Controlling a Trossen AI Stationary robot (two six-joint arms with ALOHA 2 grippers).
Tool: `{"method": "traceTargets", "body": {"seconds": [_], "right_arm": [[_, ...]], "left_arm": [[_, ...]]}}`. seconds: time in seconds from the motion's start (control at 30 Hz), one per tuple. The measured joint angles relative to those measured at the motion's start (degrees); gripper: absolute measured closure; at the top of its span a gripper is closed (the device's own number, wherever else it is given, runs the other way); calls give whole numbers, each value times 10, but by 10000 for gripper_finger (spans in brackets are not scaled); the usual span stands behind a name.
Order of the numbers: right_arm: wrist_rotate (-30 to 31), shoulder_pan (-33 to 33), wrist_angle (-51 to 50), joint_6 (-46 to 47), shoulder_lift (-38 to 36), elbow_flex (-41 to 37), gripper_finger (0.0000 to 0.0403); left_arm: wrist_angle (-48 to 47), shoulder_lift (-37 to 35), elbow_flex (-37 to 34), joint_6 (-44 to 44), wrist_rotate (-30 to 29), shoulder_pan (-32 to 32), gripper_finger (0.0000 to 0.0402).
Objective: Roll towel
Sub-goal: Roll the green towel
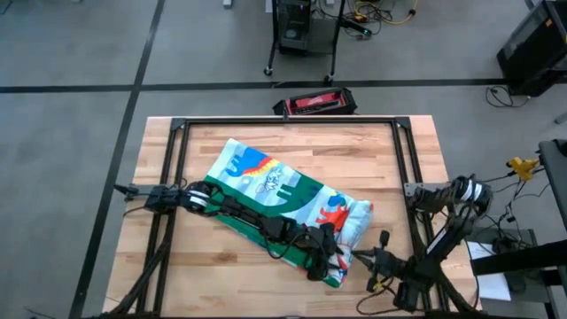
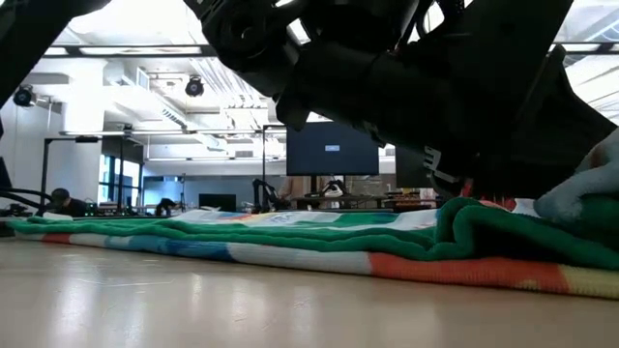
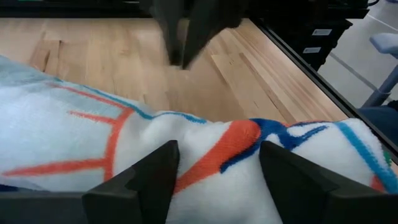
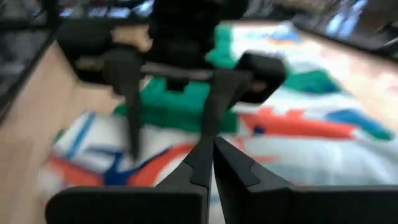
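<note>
The towel lies partly folded on the wooden table, running slantwise from the far left of the middle toward the near right, its dinosaur print upward and a band of the solid green back turned over along its near-left side. In the low view it shows as a low, flat heap with a green fold raised at its right end. The left gripper is stretched out over the near-right end of the cloth; in its wrist view the two dark fingers stand well apart, with a hump of white cloth bearing orange and blue print rising between them, and it appears that they press on the towel without pinching it, though the contact itself is hard to make out. The right gripper hovers just beside that same near-right corner, a little off the towel's edge; its fingers are closed together with nothing between them, and its wrist view looks across the printed cloth toward the left gripper.
</note>
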Motion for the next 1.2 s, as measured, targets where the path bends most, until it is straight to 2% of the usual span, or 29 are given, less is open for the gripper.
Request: {"method": "traceTargets", "body": {"seconds": [0.1,0.33,0.47,0.7,0.93,1.07,1.2], "right_arm": [[-25,-19,-11,14,0,-5,364],[-12,-51,-10,-21,-15,-7,237],[-33,-62,-8,-23,-15,-21,197],[-57,-51,0,29,-15,-47,184],[-71,-58,48,-21,-10,-54,191],[-83,-61,52,-20,-4,-54,182],[-82,-61,56,-20,-3,-54,171]], "left_arm": [[0,0,0,0,0,0,178],[0,0,0,0,0,0,174],[0,0,0,2,4,0,179],[-8,-11,-2,12,19,0,172],[4,-30,-3,32,37,1,177],[26,-42,-3,33,77,10,178],[25,-57,-2,62,78,28,173]]}}
